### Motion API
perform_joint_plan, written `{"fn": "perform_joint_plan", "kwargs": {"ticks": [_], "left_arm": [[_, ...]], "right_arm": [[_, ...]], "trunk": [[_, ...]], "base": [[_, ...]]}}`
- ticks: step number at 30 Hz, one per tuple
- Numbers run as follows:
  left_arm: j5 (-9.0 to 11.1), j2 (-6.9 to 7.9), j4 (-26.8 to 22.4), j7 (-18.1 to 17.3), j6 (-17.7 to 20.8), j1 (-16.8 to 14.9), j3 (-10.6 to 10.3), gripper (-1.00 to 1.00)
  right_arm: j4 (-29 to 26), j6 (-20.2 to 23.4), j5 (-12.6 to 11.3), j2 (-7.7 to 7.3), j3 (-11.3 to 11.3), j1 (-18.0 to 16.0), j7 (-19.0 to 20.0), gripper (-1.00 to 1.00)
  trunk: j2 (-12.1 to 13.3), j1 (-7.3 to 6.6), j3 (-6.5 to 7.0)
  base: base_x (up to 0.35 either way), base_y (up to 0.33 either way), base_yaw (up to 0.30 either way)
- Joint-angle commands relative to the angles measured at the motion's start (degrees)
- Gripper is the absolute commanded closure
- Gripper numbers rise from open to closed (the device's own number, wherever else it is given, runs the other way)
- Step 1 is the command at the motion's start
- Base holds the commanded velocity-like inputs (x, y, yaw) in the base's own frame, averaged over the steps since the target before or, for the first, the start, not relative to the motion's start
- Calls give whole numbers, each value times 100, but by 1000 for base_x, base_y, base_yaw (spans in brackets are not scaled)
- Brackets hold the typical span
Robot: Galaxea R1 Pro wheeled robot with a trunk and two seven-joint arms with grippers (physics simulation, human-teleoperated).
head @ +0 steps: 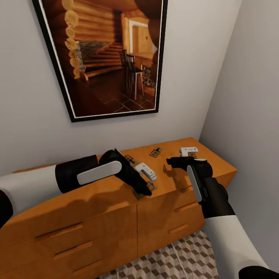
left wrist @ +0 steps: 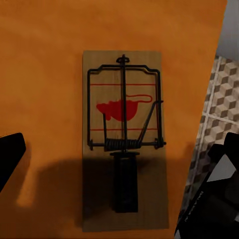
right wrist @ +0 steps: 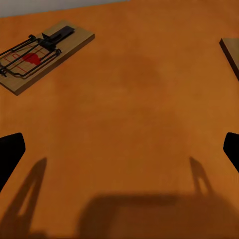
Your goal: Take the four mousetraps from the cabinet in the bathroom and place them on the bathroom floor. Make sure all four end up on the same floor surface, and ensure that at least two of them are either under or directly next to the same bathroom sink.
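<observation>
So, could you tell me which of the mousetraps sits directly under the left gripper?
The mousetrap at the cabinet's front edge: the left gripper hovers over it, open. Another trap lies apart, nearer the wall.

Head high, oblique; wrists close over cabinet (head: 116, 201).

— What do we see of our own arms?
— White rounded upper sections, then black forearms, each with a pale grey oblong panel along it.
— And the ends?
— Our left gripper (head: 148, 188) and right gripper (head: 169, 162) are black, each with a small white block beside it.
</observation>
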Motion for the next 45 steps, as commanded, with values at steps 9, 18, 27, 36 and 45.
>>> {"fn": "perform_joint_plan", "kwargs": {"ticks": [9, 18, 27, 36, 45], "left_arm": [[57, 4, 6, 57, -6, 90, -23, -100], [35, 20, 13, 57, -35, 268, -26, -100], [32, 117, 11, 57, -94, 306, -28, -100], [28, 147, 15, 57, -99, 312, -30, -100], [25, 154, 11, 57, -100, 315, -27, 100]], "right_arm": [[-5, 27, -2, 1, 1, -5, 1, -100], [-5, 25, -3, 1, 1, -5, 1, -100], [-5, 27, -2, 1, 1, -5, 1, -100], [-5, 26, -2, 1, 1, -5, 1, -100], [-5, 26, 0, 1, 1, -5, 1, -100]], "trunk": [[-3, 0, -6], [-3, 0, -6], [-3, 0, -6], [-3, 0, -6], [-3, 0, -6]], "base": [[0, 0, 0], [0, 0, 0], [0, 0, 0], [0, 0, 0], [0, 0, 0]]}}
